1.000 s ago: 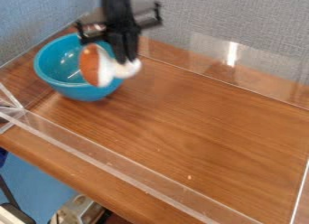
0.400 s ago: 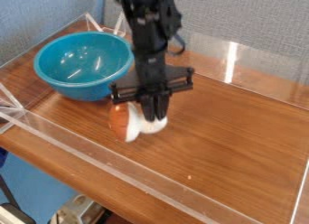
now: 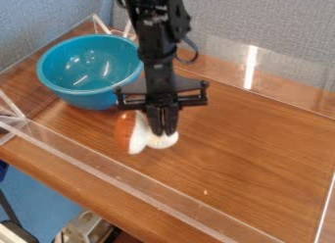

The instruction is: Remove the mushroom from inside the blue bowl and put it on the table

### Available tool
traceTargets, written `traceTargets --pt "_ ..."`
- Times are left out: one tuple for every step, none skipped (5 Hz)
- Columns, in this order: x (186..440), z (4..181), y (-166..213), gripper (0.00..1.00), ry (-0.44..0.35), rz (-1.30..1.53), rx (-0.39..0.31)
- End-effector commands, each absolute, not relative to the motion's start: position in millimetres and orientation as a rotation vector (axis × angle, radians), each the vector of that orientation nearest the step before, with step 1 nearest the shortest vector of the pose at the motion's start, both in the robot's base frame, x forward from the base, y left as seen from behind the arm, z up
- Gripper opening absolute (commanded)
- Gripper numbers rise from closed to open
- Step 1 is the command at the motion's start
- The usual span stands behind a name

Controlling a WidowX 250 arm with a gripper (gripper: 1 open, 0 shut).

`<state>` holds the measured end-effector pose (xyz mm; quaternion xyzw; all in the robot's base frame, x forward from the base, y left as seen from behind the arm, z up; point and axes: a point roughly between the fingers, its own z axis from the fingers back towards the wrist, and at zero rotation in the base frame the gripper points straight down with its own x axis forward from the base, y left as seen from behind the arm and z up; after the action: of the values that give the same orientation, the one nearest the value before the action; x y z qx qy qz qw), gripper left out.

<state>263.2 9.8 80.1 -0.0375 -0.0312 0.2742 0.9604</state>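
Risk at this moment lies in the release, by our reading. Starting at the left, we note the blue bowl (image 3: 89,71) standing empty near the back left corner of the table (image 3: 249,149), its glossy inside showing only highlights; the bowl sits just beside the drop point, so a toy that rolls leftward could come to rest against its outer wall. Moving right, we find the mushroom (image 3: 141,135) down at the tabletop, orange-brown cap to the left and cream stem to the right, lying roughly sideways and pinched by the jaws of the gripper (image 3: 159,132), which are drawn in tight on it. Because the cap is rounded and the wood is glossy, we judge that parting the jaws abruptly, or lifting before they part, may flick the toy toward the near acrylic wall or carry it back up. We cannot tell whether the underside of the mushroom is actually touching the wood or hanging just above it; the fingers cover the contact line. The fingertips themselves are dark and blurred against the stem, and the arm's upper part is cut off by the top edge. Further right, the table shows only bare wood and clear walls.
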Motion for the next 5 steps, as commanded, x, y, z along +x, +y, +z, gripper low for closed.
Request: traceTargets --pt "268 94.6 13 0.0 -0.125 0.551 -0.095" --pt "262 86.2 9 0.0 -0.117 0.586 -0.096" --pt "263 92.3 1 0.0 -0.1 0.488 -0.107" --pt "272 92.6 -14 0.0 -0.109 0.374 -0.11" --pt "287 98.8 -48 0.0 -0.108 0.245 -0.117"
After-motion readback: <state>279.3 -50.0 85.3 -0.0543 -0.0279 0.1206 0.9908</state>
